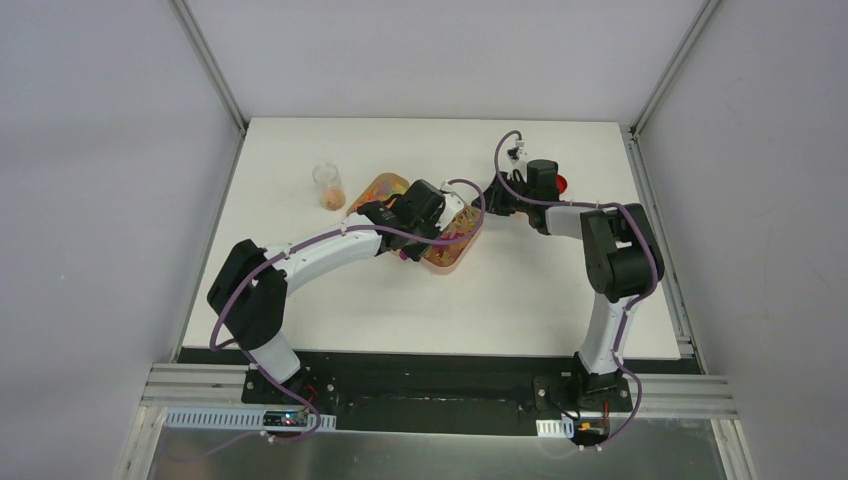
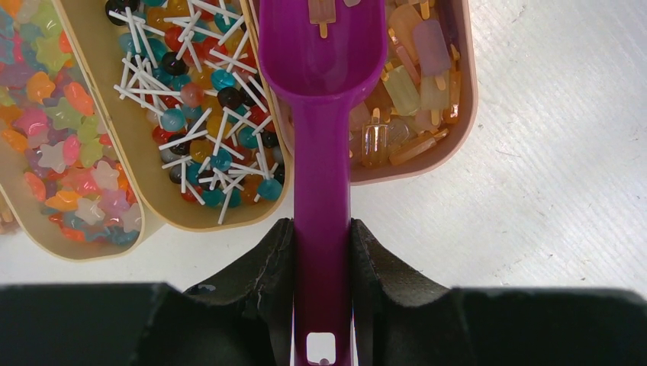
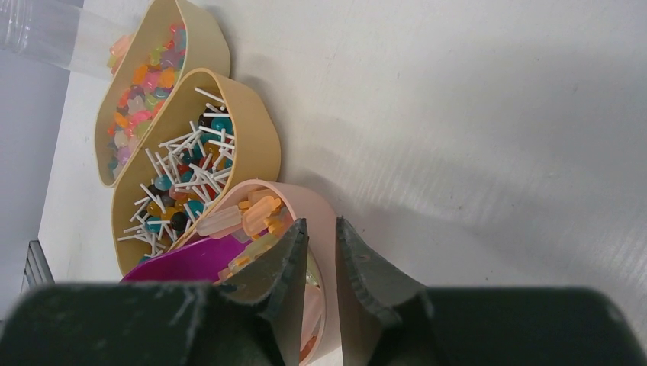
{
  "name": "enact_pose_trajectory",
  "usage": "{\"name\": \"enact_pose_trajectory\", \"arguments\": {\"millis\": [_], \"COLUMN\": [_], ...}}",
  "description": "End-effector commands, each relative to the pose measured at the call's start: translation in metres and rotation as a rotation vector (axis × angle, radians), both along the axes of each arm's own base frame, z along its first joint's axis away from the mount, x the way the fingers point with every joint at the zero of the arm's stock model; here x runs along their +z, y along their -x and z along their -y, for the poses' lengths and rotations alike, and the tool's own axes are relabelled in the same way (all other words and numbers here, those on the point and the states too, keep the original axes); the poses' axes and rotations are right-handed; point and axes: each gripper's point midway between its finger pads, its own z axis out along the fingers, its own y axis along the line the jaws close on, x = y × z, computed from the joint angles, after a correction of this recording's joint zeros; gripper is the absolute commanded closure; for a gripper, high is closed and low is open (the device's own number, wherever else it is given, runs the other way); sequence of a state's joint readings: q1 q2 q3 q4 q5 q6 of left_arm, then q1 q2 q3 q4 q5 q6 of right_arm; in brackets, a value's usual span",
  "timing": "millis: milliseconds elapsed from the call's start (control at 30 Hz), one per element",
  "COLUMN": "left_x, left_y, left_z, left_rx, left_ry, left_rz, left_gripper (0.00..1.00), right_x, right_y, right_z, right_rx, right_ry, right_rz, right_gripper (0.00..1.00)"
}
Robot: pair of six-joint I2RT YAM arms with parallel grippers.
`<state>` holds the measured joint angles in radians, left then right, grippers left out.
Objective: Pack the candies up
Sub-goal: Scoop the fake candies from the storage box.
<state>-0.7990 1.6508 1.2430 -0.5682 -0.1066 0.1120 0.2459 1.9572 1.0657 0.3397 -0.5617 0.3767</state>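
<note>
Candies (image 2: 206,114) are lying sorted in three trays that are sitting side by side, walls touching, on the white table (image 1: 560,300). Mixed bright bits (image 2: 69,145) are filling the outer tan tray (image 2: 91,254). Lollipops (image 2: 191,91) with white sticks are crowding the middle tan tray (image 2: 229,223). Translucent orange-yellow gummies (image 2: 404,91) shaped like ice pops are resting in the pink tray (image 2: 461,114).

My left gripper (image 2: 320,229) is clamping the handle of the magenta scoop (image 2: 320,69), one finger pressing each side of it. I am holding the scoop's bowl over the pink tray's side next to the middle tan tray, and one gummy is sitting inside the bowl at the top edge of my wrist view.

My right gripper (image 3: 322,229) is pinching the wall of the pink tray, one finger standing inside among the gummies and the other outside against the rim.

From above, a clear jar (image 1: 328,186) with a little orange candy at its bottom is standing upright just beside the outer tan tray, apart from both my arms. A red disc (image 1: 563,182) is peeking out behind my right wrist.
</note>
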Motion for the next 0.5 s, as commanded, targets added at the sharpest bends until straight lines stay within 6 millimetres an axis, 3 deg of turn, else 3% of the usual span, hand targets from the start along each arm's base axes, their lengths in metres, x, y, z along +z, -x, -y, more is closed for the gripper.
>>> {"name": "enact_pose_trajectory", "arguments": {"millis": [0,467], "left_x": [0.011,0.003], "left_y": [-0.007,-0.004], "left_z": [0.011,-0.005], "left_rx": [0.016,0.036], "left_ry": [0.072,0.043], "left_rz": [0.042,0.047], "left_gripper": [1.0,1.0], "right_x": [0.0,0.0], "right_y": [0.012,0.011], "right_z": [-0.006,-0.004], "right_rx": [0.039,0.039], "right_ry": [-0.028,-0.031], "right_rz": [-0.025,-0.028], "right_gripper": [0.78,0.78]}}
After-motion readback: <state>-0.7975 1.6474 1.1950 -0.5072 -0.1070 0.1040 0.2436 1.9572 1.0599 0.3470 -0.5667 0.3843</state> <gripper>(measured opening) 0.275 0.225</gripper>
